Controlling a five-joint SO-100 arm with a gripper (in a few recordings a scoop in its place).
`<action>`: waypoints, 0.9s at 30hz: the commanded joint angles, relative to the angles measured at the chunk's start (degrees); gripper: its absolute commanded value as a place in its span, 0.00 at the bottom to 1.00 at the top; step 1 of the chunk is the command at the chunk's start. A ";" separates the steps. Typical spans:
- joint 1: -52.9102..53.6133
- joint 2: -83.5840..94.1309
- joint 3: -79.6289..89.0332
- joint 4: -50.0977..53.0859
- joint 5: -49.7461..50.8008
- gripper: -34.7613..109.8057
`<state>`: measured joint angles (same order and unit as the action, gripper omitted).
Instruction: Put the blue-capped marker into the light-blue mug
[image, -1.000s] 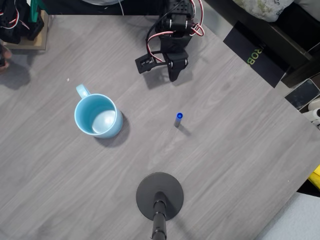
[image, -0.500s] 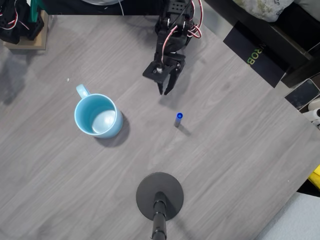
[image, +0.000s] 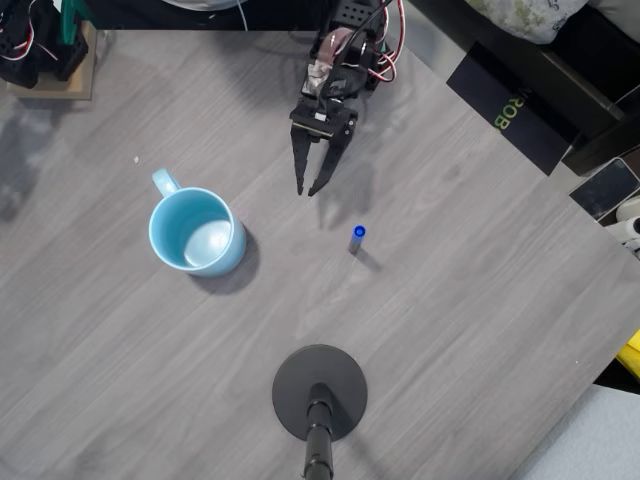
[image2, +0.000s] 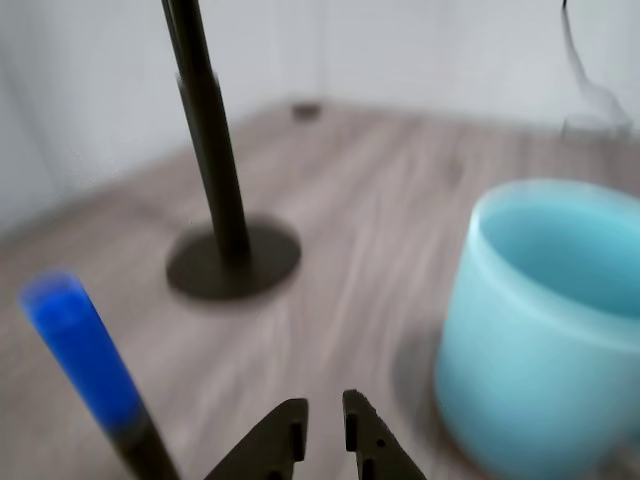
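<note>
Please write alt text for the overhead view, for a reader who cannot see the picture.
On a grey wooden table, the robot arm's tool, its fingers slightly apart and holding nothing, points between a light-blue mug at left and a blue-capped marker standing upright at right. A black round stand base sits near the bottom edge.

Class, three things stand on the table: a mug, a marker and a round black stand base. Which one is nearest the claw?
The blue-capped marker: it stands upright just past the claw, while the light-blue mug and black stand base sit farther off.
</note>
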<state>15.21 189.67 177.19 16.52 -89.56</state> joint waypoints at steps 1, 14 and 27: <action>-2.81 1.49 0.09 -7.29 -1.58 0.29; -14.33 1.58 0.00 -20.21 -2.20 0.35; -10.37 -30.50 -22.85 -30.32 2.46 0.35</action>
<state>3.34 170.51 162.77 -11.60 -88.42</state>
